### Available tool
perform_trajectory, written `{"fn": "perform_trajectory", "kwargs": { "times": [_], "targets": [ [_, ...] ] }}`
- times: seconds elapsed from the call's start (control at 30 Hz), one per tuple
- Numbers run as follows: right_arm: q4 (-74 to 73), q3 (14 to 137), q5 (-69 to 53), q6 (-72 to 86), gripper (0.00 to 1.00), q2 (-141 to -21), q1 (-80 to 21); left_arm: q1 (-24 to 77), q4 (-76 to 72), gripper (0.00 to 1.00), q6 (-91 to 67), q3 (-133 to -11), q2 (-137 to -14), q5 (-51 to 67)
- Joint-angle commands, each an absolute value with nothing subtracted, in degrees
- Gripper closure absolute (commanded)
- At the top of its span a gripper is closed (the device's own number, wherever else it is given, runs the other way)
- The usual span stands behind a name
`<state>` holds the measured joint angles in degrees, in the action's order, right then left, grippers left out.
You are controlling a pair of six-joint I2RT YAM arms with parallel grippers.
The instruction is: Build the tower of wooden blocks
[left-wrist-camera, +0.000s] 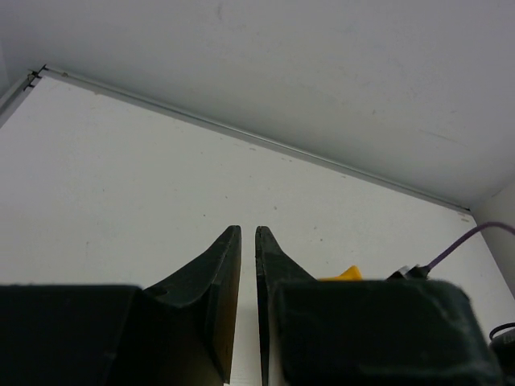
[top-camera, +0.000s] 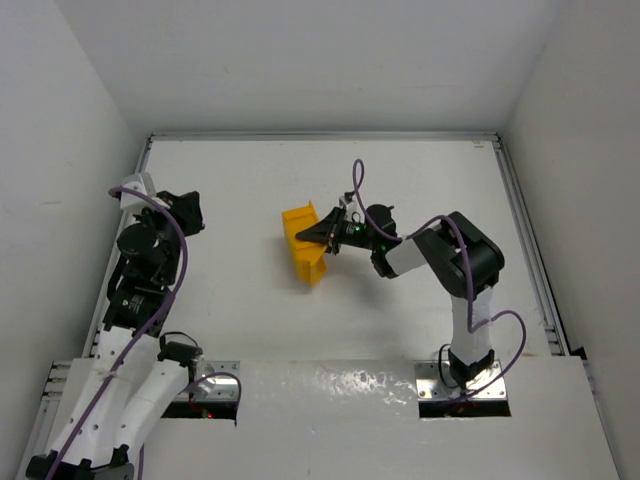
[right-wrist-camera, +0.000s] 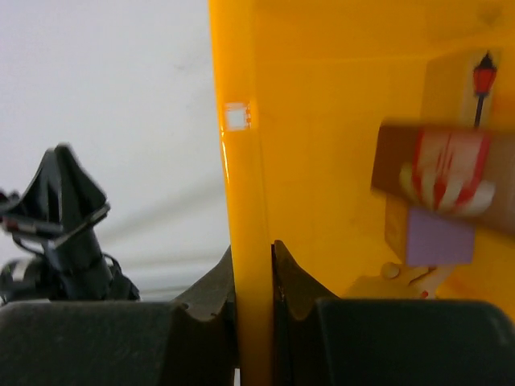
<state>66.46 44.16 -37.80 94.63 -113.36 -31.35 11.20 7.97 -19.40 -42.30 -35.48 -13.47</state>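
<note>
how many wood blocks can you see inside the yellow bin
3 clear ones, all in the right wrist view inside the yellow bin: a tan block top, a brown block middle, a purple block below. Pale blurred bits nearby may be more.

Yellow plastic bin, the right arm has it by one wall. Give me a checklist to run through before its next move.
1. Right gripper clamped on a wall of the yellow plastic bin: ok.
2. Brown printed wooden block, purple cube and pale tan block inside the bin: ok.
3. Blocks stacked into a tower: not ok, they lie jumbled.
4. Bin's base resting on the white table: cannot tell.
5. Left gripper shut on nothing, well apart from the bin: ok.
</note>
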Motion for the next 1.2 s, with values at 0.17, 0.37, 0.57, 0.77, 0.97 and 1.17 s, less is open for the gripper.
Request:
{"fn": "perform_trajectory", "kwargs": {
  "times": [0.17,0.37,0.57,0.77,0.97,1.17],
  "targets": [
    [97.1,39.5,-36.0,103.2,1.0,-110.6,-31.6,11.5,6.1,0.89,-19.5,-43.4,-35.5,-12.6],
    [96.9,40.7,-36.6,102.1,1.0,-110.1,-32.3,11.5,6.5,0.89,-19.1,-43.5,-35.4,-14.0],
    [97.0,45.8,-34.5,103.0,1.0,-115.9,-33.1,11.5,5.7,0.89,-19.3,-43.4,-36.6,-11.2],
    [96.8,39.8,-30.8,94.6,1.0,-108.7,-33.9,11.6,5.7,0.89,-19.5,-43.1,-35.5,-12.0],
    [96.9,39.0,-30.7,94.4,1.0,-109.5,-37.5,12.7,6.9,0.89,-18.5,-43.6,-35.8,-14.1],
    [97.0,41.0,-29.8,96.2,1.0,-115.0,-35.2,13.1,5.6,0.88,-18.8,-43.4,-38.0,-10.6]
  ]
}}
